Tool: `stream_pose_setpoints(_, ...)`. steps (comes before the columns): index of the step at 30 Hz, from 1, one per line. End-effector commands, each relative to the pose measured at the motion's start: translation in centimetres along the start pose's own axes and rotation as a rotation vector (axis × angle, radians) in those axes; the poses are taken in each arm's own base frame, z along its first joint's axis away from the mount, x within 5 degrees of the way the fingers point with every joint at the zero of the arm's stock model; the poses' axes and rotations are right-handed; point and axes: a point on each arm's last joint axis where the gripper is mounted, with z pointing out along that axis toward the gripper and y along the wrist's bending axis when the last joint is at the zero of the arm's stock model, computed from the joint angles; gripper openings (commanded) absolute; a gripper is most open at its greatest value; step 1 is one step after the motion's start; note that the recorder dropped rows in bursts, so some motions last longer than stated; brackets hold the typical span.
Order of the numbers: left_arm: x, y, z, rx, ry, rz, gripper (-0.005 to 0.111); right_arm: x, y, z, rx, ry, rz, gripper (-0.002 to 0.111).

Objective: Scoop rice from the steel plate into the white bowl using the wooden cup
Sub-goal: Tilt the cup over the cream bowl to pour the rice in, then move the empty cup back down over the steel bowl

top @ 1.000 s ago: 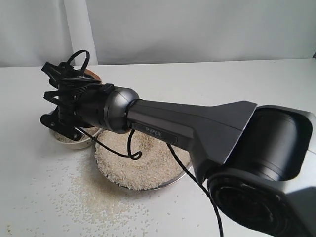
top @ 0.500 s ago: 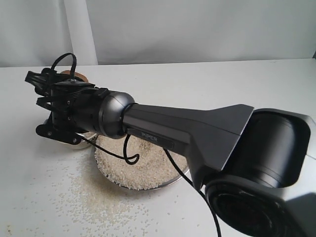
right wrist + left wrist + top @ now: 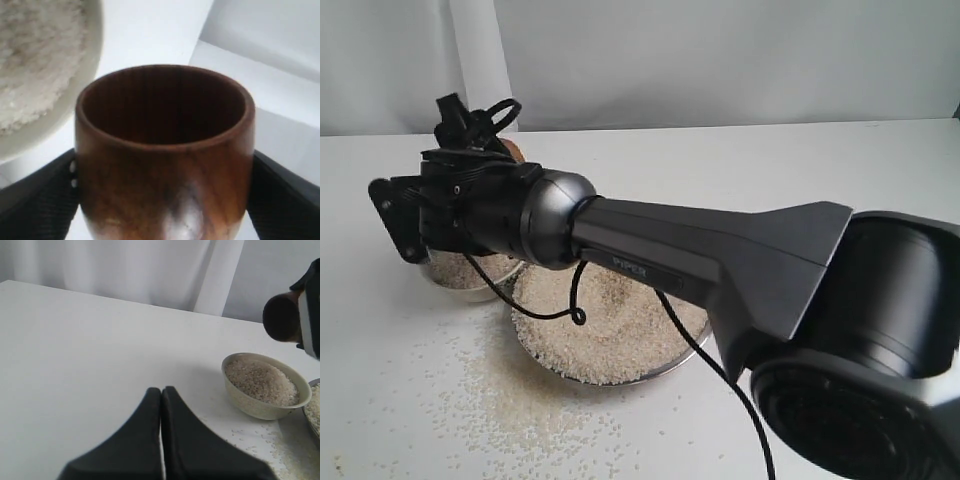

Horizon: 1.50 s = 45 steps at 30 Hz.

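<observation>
Grip: my right gripper [image 3: 163, 197] pinches the wooden cup [image 3: 165, 150] by its sides, one finger on each flank.
Cup: empty and dark inside, held in the air over the white bowl [image 3: 250, 407], apart from its rim.
Bowl: on the desk [image 3: 75, 340] toward its left edge, just beside the steel plate [image 3: 682, 358], filled with rice [image 3: 260, 380] close to the rim.
Plate: nearer the desk's middle, under my right arm [image 3: 700, 260], heaped with more rice.
Loose grains [image 3: 510, 405]: scattered over the desk toward its near edge.
Left gripper [image 3: 161, 400]: my fingers are pressed together, low over the desk, apart from the bowl.
</observation>
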Motion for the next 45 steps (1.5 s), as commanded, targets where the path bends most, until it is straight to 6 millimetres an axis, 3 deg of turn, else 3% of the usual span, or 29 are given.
stream_pose_setpoints(1, 0.0, 0.0, 0.0, 0.005, -0.002, 0.002, 0.000, 0.9, -2.7, -2.2, 0.051, -0.014, 0.344, 0.000)
stream_pose_setpoints(4, 0.0, 0.0, 0.0, 0.005, -0.002, 0.002, 0.000, 1.2, -3.9, -3.2, 0.072, -0.034, 0.559, 0.000)
stream_pose_setpoints(10, 0.0, 0.0, 0.0, 0.005, -0.002, 0.002, 0.000, 2.2, -4.6, -4.2, 0.066, 0.014, 0.724, 0.000)
stream_pose_setpoints(13, 0.0, 0.0, 0.0, 0.005, -0.002, 0.002, 0.000, 3.3, -4.6, -5.1, 0.029, 0.123, 0.776, 0.000)
stream_pose_setpoints(19, 0.0, 0.0, 0.0, 0.005, -0.002, 0.002, 0.000, 5.8, -2.8, -6.5, -0.063, 0.219, 0.644, 0.000)
stream_pose_setpoints(24, 0.0, 0.0, 0.0, 0.005, -0.002, 0.002, 0.000, 9.8, -1.6, -8.4, -0.116, 0.276, 0.531, 0.000)
stream_pose_setpoints(30, 0.0, 0.0, 0.0, 0.005, -0.002, 0.002, 0.000, 13.2, 1.9, -6.9, -0.234, 0.290, 0.232, 0.000)
stream_pose_setpoints(35, 0.0, 0.0, 0.0, 0.005, -0.002, 0.002, 0.000, 13.8, 5.0, -5.2, -0.301, 0.233, -0.005, 0.000)
stream_pose_setpoints(45, 0.0, 0.0, 0.0, 0.005, -0.002, 0.002, 0.000, 13.0, 7.0, -2.3, -0.245, 0.228, -0.298, 0.000)
